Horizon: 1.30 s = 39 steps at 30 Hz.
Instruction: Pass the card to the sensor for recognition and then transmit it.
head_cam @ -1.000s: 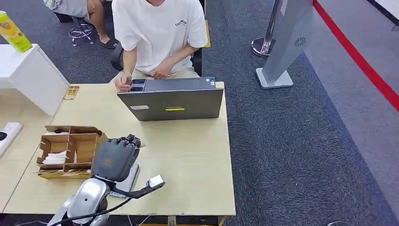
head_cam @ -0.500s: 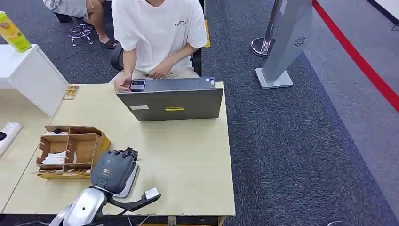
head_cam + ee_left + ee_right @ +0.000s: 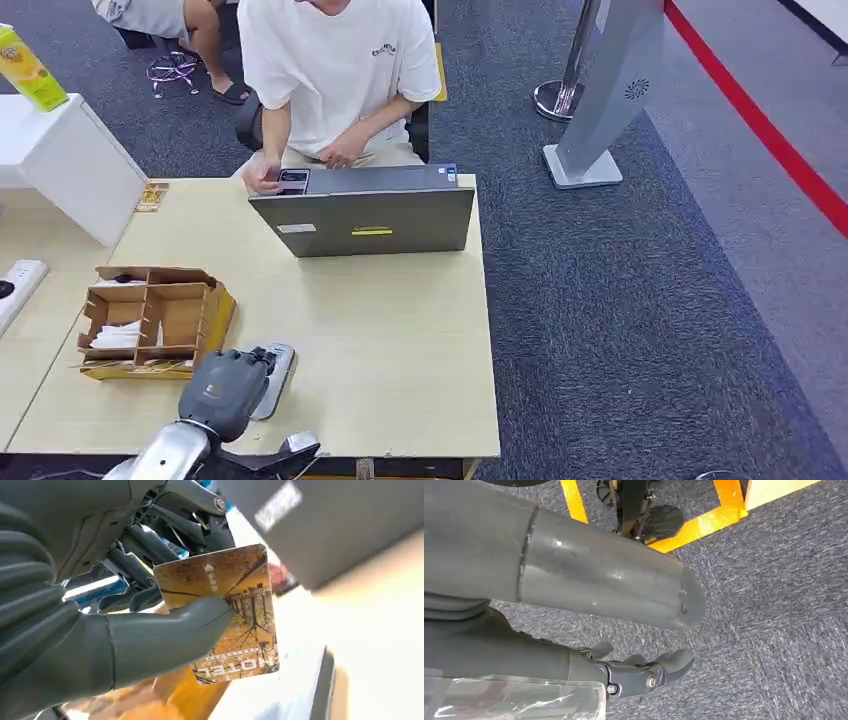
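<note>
My left hand (image 3: 225, 392) hovers low over the near left part of the table, partly covering the flat grey-white sensor (image 3: 279, 362). In the left wrist view the left hand (image 3: 100, 605) pinches a hotel card (image 3: 240, 615), brown and gold with a tree picture, between the thumb and the dark fingers. The card's printed face is toward the camera, and the pale sensor surface lies blurred just beyond it. My right hand (image 3: 599, 575) hangs beside my body above the carpet, holding nothing, its fingers (image 3: 644, 672) loosely apart.
A cardboard organizer (image 3: 150, 320) with white slips stands left of the sensor. A person in a white shirt (image 3: 335, 70) sits behind an open grey laptop (image 3: 365, 215) at the table's (image 3: 400, 340) far side. A white cabinet (image 3: 60, 160) carries a green bottle (image 3: 28, 68).
My left hand has drawn back toward the table's near edge and dropped lower, from beside the organizer to the sensor's near end. More of the sensor is uncovered.
</note>
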{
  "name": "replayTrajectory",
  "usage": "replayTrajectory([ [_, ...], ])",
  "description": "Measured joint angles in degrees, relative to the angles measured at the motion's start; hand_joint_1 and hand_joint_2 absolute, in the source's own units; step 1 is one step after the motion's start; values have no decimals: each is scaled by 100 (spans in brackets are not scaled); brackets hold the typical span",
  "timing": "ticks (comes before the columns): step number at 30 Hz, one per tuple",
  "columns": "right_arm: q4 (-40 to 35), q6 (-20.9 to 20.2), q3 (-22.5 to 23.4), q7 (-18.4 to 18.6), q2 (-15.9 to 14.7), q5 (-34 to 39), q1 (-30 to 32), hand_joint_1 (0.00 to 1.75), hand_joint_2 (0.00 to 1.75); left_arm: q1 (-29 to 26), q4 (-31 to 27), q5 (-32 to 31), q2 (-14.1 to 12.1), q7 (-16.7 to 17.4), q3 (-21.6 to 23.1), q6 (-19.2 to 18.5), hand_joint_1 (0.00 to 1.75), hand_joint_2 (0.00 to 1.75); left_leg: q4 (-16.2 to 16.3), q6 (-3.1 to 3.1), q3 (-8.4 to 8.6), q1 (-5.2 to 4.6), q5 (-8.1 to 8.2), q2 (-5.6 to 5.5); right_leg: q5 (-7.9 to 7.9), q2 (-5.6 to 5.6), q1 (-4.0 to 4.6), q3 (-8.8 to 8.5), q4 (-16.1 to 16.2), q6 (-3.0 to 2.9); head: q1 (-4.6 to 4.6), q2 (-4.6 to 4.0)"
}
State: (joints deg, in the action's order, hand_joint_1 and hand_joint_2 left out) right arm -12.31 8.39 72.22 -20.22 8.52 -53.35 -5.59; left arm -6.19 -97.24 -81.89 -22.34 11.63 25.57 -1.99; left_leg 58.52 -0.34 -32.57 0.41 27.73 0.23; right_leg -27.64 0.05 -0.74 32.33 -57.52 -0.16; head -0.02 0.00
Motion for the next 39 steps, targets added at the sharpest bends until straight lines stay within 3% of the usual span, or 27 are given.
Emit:
replayTrajectory([
  [17,0,-133,-15,85,-33,-94,-6,0,0,60,319,240,-122,201,-358,-234,175,175,0,0,2,1,0,-3,0,-3,1,-2,0,0,4,-2],
  [21,0,-105,-33,98,-48,-186,-9,0,0,228,569,275,-52,146,-406,-45,175,175,0,-4,4,1,-3,-4,1,-5,1,-3,0,-1,4,-2],
  [23,0,-107,-44,94,-52,-206,-11,0,0,315,682,130,95,26,-474,513,175,175,0,-4,3,1,-6,-3,3,-4,1,0,0,-3,2,0],
  [28,0,-109,-112,68,-55,-383,-34,0,0,648,702,-536,628,-383,-581,2622,175,175,1,0,0,-1,-9,-7,7,-8,0,-4,0,-3,7,-2],
  [30,2,-105,-179,68,-55,-465,-29,0,0,721,638,-682,730,-489,-655,3153,175,175,3,0,2,-1,-9,-3,7,-4,0,0,0,-3,4,0],
  [33,2,-105,-273,118,-55,-636,-64,0,0,1097,603,-684,702,-382,-780,3568,175,175,4,-3,-2,2,-12,-14,7,-14,1,2,0,-3,7,-2],
  [36,7,-105,-461,284,-52,-826,-182,0,0,2108,1106,-685,298,208,-730,3670,175,175,3,-22,-12,16,-34,-23,23,-24,15,9,-1,-26,4,-2],
  [39,11,-111,-607,373,-52,-878,-305,0,0,3010,2077,-687,162,-32,-760,3867,175,175,1,-35,-8,19,-49,-18,38,-20,20,13,-14,-38,-9,-2],
])
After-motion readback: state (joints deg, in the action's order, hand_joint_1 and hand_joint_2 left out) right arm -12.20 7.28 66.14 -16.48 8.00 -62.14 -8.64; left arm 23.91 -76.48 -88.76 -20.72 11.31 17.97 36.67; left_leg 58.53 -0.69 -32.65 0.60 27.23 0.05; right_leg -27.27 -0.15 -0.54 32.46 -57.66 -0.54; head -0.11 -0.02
